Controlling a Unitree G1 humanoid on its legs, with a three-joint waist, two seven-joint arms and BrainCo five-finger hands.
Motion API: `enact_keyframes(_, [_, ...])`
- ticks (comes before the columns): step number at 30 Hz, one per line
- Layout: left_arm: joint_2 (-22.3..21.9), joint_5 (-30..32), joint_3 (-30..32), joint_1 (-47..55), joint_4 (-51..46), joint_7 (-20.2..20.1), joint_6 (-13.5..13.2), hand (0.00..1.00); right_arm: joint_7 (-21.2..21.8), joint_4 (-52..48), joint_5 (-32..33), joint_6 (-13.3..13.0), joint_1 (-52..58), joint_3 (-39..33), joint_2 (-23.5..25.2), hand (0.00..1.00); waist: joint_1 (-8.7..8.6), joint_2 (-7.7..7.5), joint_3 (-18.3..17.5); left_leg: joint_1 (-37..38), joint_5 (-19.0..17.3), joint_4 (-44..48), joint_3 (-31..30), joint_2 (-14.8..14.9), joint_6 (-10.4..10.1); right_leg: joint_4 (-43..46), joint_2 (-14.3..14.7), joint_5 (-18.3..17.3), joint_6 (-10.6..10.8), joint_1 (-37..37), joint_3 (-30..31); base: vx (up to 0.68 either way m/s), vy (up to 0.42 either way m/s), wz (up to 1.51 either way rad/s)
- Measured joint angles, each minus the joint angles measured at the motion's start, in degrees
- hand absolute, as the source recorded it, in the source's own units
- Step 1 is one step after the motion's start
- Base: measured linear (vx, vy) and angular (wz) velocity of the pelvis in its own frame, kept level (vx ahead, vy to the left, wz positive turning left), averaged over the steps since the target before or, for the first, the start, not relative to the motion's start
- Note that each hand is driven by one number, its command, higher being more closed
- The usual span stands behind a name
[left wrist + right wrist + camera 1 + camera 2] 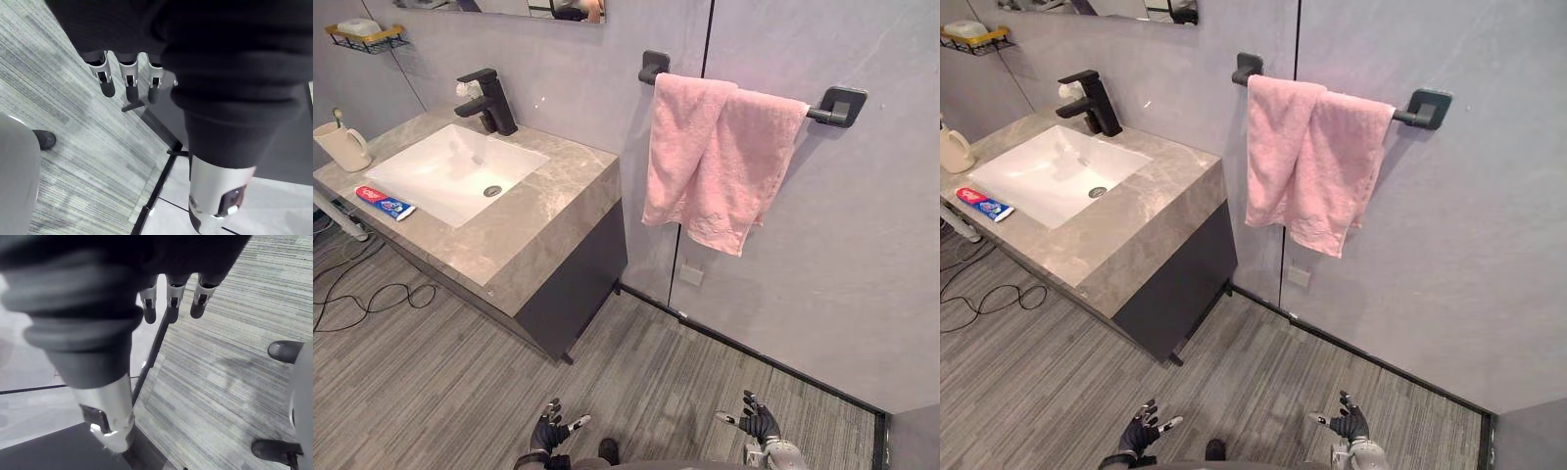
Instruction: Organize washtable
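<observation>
The fingers point(106, 83) of the left hand point(548, 431) are straight and a little apart from each other, and they hold nothing. The fingers point(172, 303) of the right hand point(761, 423) are the same, relaxed and spread, with nothing between them. Both hands hang low above the grey striped floor point(431, 382), well apart from the washtable point(538, 211), which stands against the wall on the robot's left. In its stone top sits a white sink point(524, 157) with a black faucet point(489, 101) behind it. A toothpaste tube point(385, 203) lies flat on the front edge, just beside the sink. A cream cup point(344, 147) with a toothbrush point(337, 117) in it stands at the far left corner. On the wall to the right, a pink towel point(715, 162) hangs over a black bar point(832, 106), and its folds are uneven.
</observation>
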Motion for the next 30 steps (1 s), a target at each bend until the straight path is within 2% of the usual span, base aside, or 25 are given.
enact_keyframes(3, [-0.1,-0.2,-0.1,-0.2,-0.7,0.0,-0.2,0.0,-0.1,0.0,0.0,0.0,-0.4,-0.1,-0.6,0.0,0.1,0.13,0.4,-4.9,2.5,1.5,-4.6,-1.6,0.0,2.3,-1.5,-0.8,0.1,-1.0,-7.2,0.09,-0.022,1.26])
enact_keyframes(4, [0.0,-0.3,-0.1,-0.2,-1.7,0.1,-0.2,0.0,-0.2,0.3,0.1,0.0,-1.3,-0.6,-0.6,0.0,0.06,0.19,0.9,-7.1,4.7,2.8,-4.1,-2.8,1.0,3.7,-2.6,-1.1,-0.2,-1.3,-9.9,0.03,0.01,1.56])
enact_keyframes(5, [-1.0,-0.4,-0.2,-0.3,-3.2,0.1,-0.3,0.0,-0.2,1.1,0.1,0.0,-2.4,-1.2,-1.2,0.0,0.04,0.23,2.4,-9.7,8.1,4.5,-1.9,-3.3,3.4,10.2,-4.2,-1.4,-1.4,-4.2,-12.9,-0.06,0.042,1.59])
enact_keyframes(6, [-1.8,-0.4,0.0,-0.5,-3.5,0.2,-0.3,0.0,-0.2,1.3,0.1,0.0,-3.8,-1.8,-2.0,0.0,0.35,2.05,3.5,-10.3,9.4,4.2,-1.0,-2.9,4.0,12.6,-3.5,-3.5,-1.0,-6.1,-13.7,-0.15,0.056,1.73])
enact_keyframes(7, [-0.7,-0.4,-0.1,-1.0,-3.5,0.2,-0.2,0.0,-0.4,1.2,0.2,-0.2,-4.6,-2.0,-1.8,0.0,-0.43,0.48,4.3,-10.7,9.6,3.2,-0.1,-2.9,3.3,5.3,-3.2,-0.5,-4.1,-5.6,-13.0,-0.13,-0.015,1.47])
enact_keyframes(8, [-0.2,-0.9,0.6,-1.4,-3.6,0.2,-0.3,0.0,-0.8,0.9,0.3,-0.4,-5.2,-2.1,-1.3,0.0,-0.05,-0.18,5.1,-10.8,3.1,9.5,7.6,-1.4,4.5,5.2,-5.5,1.2,-2.0,-4.6,-15.2,-0.02,-0.068,1.62])
enact_keyframes(9, [-0.2,-0.9,0.3,-2.0,-2.8,0.0,0.2,0.0,-1.5,0.9,0.4,-0.4,-5.4,-2.1,-1.7,0.0,-0.53,-0.9,5.4,-10.4,-3.5,16.6,15.3,2.8,4.9,6.3,-6.8,1.2,-2.1,-3.7,-18.3,0.04,-0.066,1.26])
enact_keyframes(10, [-0.1,-0.8,0.3,-2.0,-2.9,0.1,0.1,0.0,-1.5,0.9,0.5,-0.5,-5.4,-2.0,-2.1,0.0,-0.99,-1.21,5.4,-9.4,-5.4,19.3,19.1,5.6,3.1,6.2,-7.9,1.3,-1.7,-2.6,-19.3,0.06,0.087,1.2])
enact_keyframes(11, [-0.3,-0.8,0.1,-1.7,-2.6,0.2,0.1,0.0,-1.6,0.8,0.6,-0.7,-5.5,-1.9,-2.8,0.0,-1.96,-0.4,5.0,-7.5,-4.9,18.0,21.5,8.9,1.1,5.9,-8.1,2.0,-0.6,-1.6,-21.3,0.01,0.21,1.0])
enact_keyframes(12, [-0.7,-0.8,-0.4,-1.7,-2.2,0.2,0.1,0.0,-1.7,1.0,0.7,-0.6,-5.4,-2.0,-3.5,0.0,-2.4,1.48,4.6,-4.8,-1.5,13.1,20.6,12.0,-2.3,5.6,-7.3,2.6,0.4,-1.4,-22.9,-0.01,0.263,0.76])
enact_keyframes(13, [-0.8,-0.8,-0.6,-2.0,-1.8,0.2,0.1,0.0,-1.7,1.2,0.7,-0.5,-5.5,-2.0,-3.6,0.0,-2.5,1.98,4.7,-4.0,-2.1,10.9,18.7,11.8,-3.5,5.2,-7.2,3.2,1.0,-1.2,-23.4,-0.03,0.294,0.55])
enact_keyframes(14, [0.2,-0.7,-0.9,-2.7,-1.1,0.2,0.2,0.0,-1.7,1.6,0.7,-0.2,-5.6,-2.0,-2.7,0.0,-2.61,1.15,4.7,-3.5,-2.0,8.4,18.2,10.1,-2.9,3.4,-7.8,5.3,1.3,-0.4,-24.4,-0.02,0.286,0.36])
enact_keyframes(15, [1.6,-0.6,-1.2,-2.6,-1.0,0.2,0.2,0.0,-1.5,1.6,0.7,-0.2,-5.5,-1.8,-0.7,0.0,-1.96,-0.83,5.0,-3.5,-1.9,8.3,17.6,8.5,-2.7,1.9,-8.8,6.7,1.6,0.2,-24.9,-0.03,0.246,0.3])
enact_keyframes(16, [2.3,-0.5,-1.3,-2.6,-0.8,0.2,0.3,0.0,-1.4,1.6,0.7,-0.2,-5.2,-1.8,0.3,0.0,-1.61,-1.06,5.1,-3.7,-1.9,8.5,17.5,7.6,-2.7,1.5,-9.4,7.2,1.9,0.3,-24.9,-0.03,0.194,0.25])
enact_keyframes(18, [3.5,0.1,-1.3,-3.0,-0.8,0.2,0.3,0.0,-1.4,1.5,0.5,-0.1,-4.8,-1.2,1.6,0.0,-1.28,-3.27,4.1,-6.1,-3.3,12.5,16.4,6.3,-1.0,0.8,-11.0,8.7,2.7,0.6,-25.4,-0.04,0.158,0.32])
enact_keyframes(20, [4.2,0.3,-1.1,-3.0,-0.9,0.1,0.1,0.0,-1.3,1.3,0.5,-0.1,-5.8,0.7,0.9,0.0,-1.15,-2.16,4.7,-10.9,-8.4,21.6,14.3,6.2,0.7,0.8,-12.0,9.3,3.7,1.1,-26.4,-0.12,0.195,0.34])
enact_keyframes(21, [4.2,0.3,-1.0,-3.0,-0.8,0.1,0.1,0.0,-1.2,1.2,0.5,-0.1,-6.0,0.8,0.6,0.0,-0.95,-1.53,4.8,-12.2,-9.8,23.9,13.7,6.5,1.0,0.8,-12.0,9.5,3.9,1.0,-26.5,-0.16,0.215,0.25])
enact_keyframes(22, [4.1,0.3,-1.0,-3.0,-0.8,0.1,0.1,0.0,-1.2,1.3,0.5,0.0,-6.3,0.7,0.1,0.0,-0.33,-0.03,5.3,-14.9,-12.0,28.0,12.3,6.9,1.6,1.0,-11.9,9.3,4.3,1.0,-26.8,-0.15,0.205,0.26])
enact_keyframes(25, [3.9,0.4,-0.3,-1.8,-0.9,0.1,0.0,0.0,-1.1,2.2,-0.1,1.1,-6.3,0.8,-1.0,0.0,0.54,2.05,5.7,-20.1,-17.0,35.7,9.2,6.3,2.9,4.1,-13.3,8.0,6.8,1.0,-28.6,-0.15,0.248,0.54])
enact_keyframes(26, [4.1,0.4,0.2,-0.8,-0.9,0.1,0.1,0.0,-1.1,3.0,-0.1,1.2,-6.3,0.8,-0.8,0.0,0.66,1.28,6.2,-21.0,-18.1,36.9,8.7,4.5,4.1,7.4,-15.9,6.4,7.8,1.0,-29.2,-0.08,0.263,0.64])
enact_keyframes(27, [4.3,0.4,0.5,-0.4,-0.9,0.1,0.1,0.0,-1.0,3.4,-0.1,1.2,-6.3,0.8,-0.6,0.0,0.67,1.04,6.2,-21.0,-18.5,36.9,8.4,3.3,4.6,9.2,-17.5,5.4,7.8,1.0,-29.3,-0.06,0.249,0.68])
enact_keyframes(28, [4.5,0.3,0.8,-0.1,-0.9,0.0,0.1,0.0,-0.9,3.8,-0.2,1.3,-6.3,0.9,-0.3,0.0,0.62,-0.36,6.6,-21.0,-18.6,36.7,8.2,1.5,4.8,11.2,-19.5,3.6,6.6,0.3,-28.7,0.04,0.228,0.75])
enact_keyframes(29, [4.4,0.3,1.2,0.0,-1.0,0.1,0.2,0.0,-0.6,3.7,-0.2,1.4,-6.2,0.9,-0.1,0.0,0.81,-0.81,6.7,-21.4,-18.9,36.9,7.9,-0.2,5.5,14.7,-20.4,-0.3,-0.7,-2.0,-24.2,0.04,0.214,0.86])
enact_keyframes(30, [4.7,0.3,1.2,0.6,-1.1,0.1,0.2,0.0,-0.2,3.6,-0.1,1.4,-5.9,1.2,0.0,0.0,0.77,-0.96,6.9,-22.0,-19.8,37.8,6.6,-1.1,7.0,18.9,-18.8,-6.1,-6.8,-5.4,-15.0,0.04,0.18,0.75])
